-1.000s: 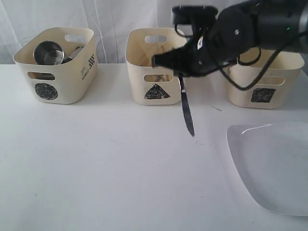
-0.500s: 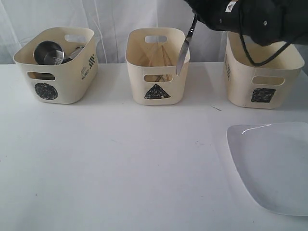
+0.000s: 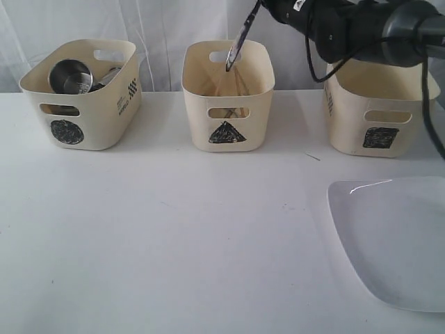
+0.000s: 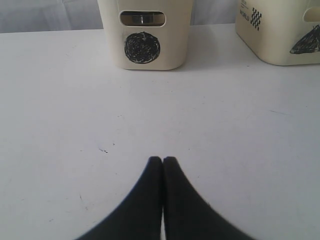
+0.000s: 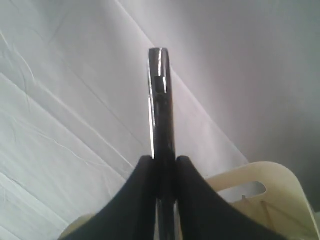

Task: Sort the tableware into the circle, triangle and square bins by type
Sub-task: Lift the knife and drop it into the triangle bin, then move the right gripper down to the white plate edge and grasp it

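My right gripper [image 3: 270,5] is shut on the handle of a metal knife [image 3: 236,42] at the top of the exterior view. The blade slants down, and its tip hangs over the open top of the triangle bin [image 3: 228,129]. The right wrist view shows the same knife [image 5: 161,100] clamped between my right gripper's [image 5: 164,159] black fingers. Wooden chopsticks [image 3: 235,85] lie inside that bin. The circle bin [image 3: 83,118] holds a steel cup [image 3: 69,75]. The square bin [image 3: 375,115] stands at the right. My left gripper [image 4: 163,160] is shut and empty, low over the table.
A large white squarish plate [image 3: 396,236] lies at the table's front right corner. The three bins stand in a row along the back, in front of a white curtain. The left wrist view shows the circle bin [image 4: 145,35] and the triangle bin [image 4: 285,30] ahead.
My right gripper has carried the knife up and back, from low in front of the triangle bin to above its opening. The left gripper has not moved.
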Available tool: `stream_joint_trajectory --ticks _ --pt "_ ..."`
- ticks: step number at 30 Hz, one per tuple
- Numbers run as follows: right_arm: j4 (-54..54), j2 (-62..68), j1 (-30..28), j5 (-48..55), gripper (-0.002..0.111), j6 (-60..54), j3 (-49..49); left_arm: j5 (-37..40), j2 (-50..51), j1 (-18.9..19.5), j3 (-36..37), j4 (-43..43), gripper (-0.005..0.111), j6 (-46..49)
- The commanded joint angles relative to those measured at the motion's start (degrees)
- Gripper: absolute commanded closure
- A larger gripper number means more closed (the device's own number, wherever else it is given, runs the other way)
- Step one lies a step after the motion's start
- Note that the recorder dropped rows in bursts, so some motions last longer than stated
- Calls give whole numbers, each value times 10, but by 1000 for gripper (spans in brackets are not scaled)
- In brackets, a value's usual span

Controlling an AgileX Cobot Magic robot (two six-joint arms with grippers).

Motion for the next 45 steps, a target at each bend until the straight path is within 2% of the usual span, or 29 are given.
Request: stream_joint_trajectory --ticks 1,7,10,12,15,17,20,23,26,28,32,35,38,45 --pt "-73 54 1 44 108 -1 -72 -2 -2 -2 2 -3 107 0" --pt "-138 91 5 124 107 -2 -122 -2 -2 -2 2 -3 107 0" --pt "-154 91 7 125 95 -4 -122 -2 -2 -2 2 -3 107 0" --pt "-168 87 11 130 80 -4 -122 -2 -2 -2 2 -3 107 0" --pt "-194 65 16 201 77 -12 -122 -2 -2 -2 2 -3 107 0" --pt "-203 33 23 285 78 -96 -110 -2 -2 -2 2 -3 107 0" --pt "-204 -50 43 358 78 -183 -25 -2 -2 -2 2 -3 107 0" --pt "-212 -139 69 504 78 -230 74 -2 -2 -2 2 -3 107 0" --pt "-223 -210 138 627 78 -284 193 -2 -2 -2 2 -3 107 0" --pt "-263 -231 186 680 75 -280 250 -2 -2 -2 2 -3 107 0" --pt "-347 -238 262 758 58 -205 330 -2 -2 -2 2 -3 107 0" --pt "-371 -238 311 795 50 -172 381 -2 -2 -2 2 -3 107 0" --pt "-384 -238 348 803 50 -119 427 -2 -2 -2 2 -3 107 0" --pt "-465 -238 375 771 50 -5 522 -2 -2 -2 2 -3 107 0"
